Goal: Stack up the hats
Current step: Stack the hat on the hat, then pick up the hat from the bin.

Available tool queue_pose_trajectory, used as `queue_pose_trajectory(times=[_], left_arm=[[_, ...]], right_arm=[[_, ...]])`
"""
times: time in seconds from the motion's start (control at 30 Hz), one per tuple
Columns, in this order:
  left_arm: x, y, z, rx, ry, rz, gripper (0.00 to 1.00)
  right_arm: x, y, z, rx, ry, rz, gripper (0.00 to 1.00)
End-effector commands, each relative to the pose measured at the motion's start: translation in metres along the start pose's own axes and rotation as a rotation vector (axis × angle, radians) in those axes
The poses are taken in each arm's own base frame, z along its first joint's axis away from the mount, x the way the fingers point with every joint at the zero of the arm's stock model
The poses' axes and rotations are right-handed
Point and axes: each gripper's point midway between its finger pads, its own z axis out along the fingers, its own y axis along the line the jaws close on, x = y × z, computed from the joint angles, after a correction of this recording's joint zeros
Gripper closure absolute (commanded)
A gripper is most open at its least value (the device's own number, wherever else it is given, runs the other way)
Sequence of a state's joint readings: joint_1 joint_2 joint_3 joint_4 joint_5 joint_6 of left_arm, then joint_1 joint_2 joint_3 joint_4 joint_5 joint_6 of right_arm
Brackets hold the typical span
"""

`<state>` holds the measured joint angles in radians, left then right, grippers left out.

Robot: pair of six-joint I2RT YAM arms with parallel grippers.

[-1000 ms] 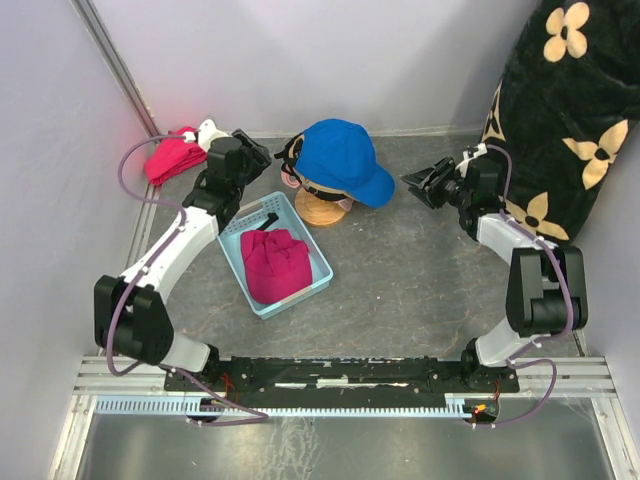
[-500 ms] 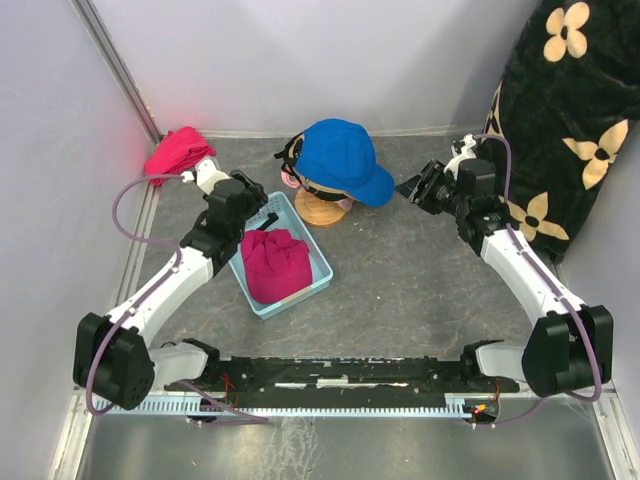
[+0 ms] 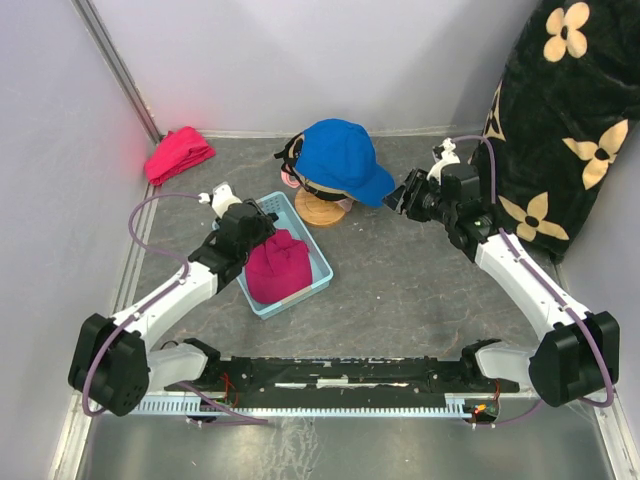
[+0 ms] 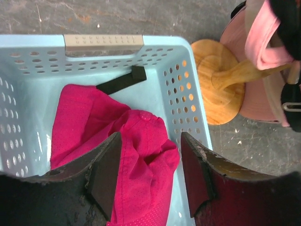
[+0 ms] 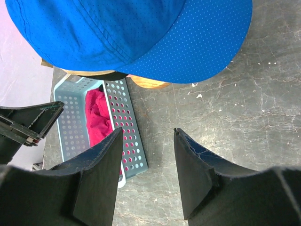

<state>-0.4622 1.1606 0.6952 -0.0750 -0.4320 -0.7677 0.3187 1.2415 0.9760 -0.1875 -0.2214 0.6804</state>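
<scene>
The left hand (image 4: pixel 149 146) is spread and empty above the magenta cap (image 4: pixel 89 117), which lies in the light blue basket (image 4: pixel 103 41). The right hand (image 5: pixel 147 136), also spread, holds nothing just beside the brim of the blue cap (image 5: pixel 127 33), topmost on the wooden stand (image 4: pixel 216 80).

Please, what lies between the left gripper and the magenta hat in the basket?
Nothing. In the left wrist view, the open left gripper hangs directly above the magenta hat, with no other thing between them.
</scene>
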Motion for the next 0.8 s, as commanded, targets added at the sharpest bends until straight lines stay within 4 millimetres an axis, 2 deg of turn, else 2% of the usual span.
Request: queue_pose_trajectory(times=[0.0, 0.23, 0.77], left_arm=[[0.014, -0.002, 0.004, 0.007, 0.067, 0.043, 0.39], [0.034, 0.005, 0.009, -0.021, 0.144, 0.086, 0.37], [0.061, 0.011, 0.025, -0.038, 0.217, 0.11, 0.39]], right_arm=[[-0.023, 0.02, -0.008, -0.029, -0.073, -0.05, 0.44], [-0.018, 0.019, -0.007, -0.028, -0.066, -0.057, 0.45], [-0.018, 0.022, -0.01, -0.041, -0.072, -0.061, 0.44]])
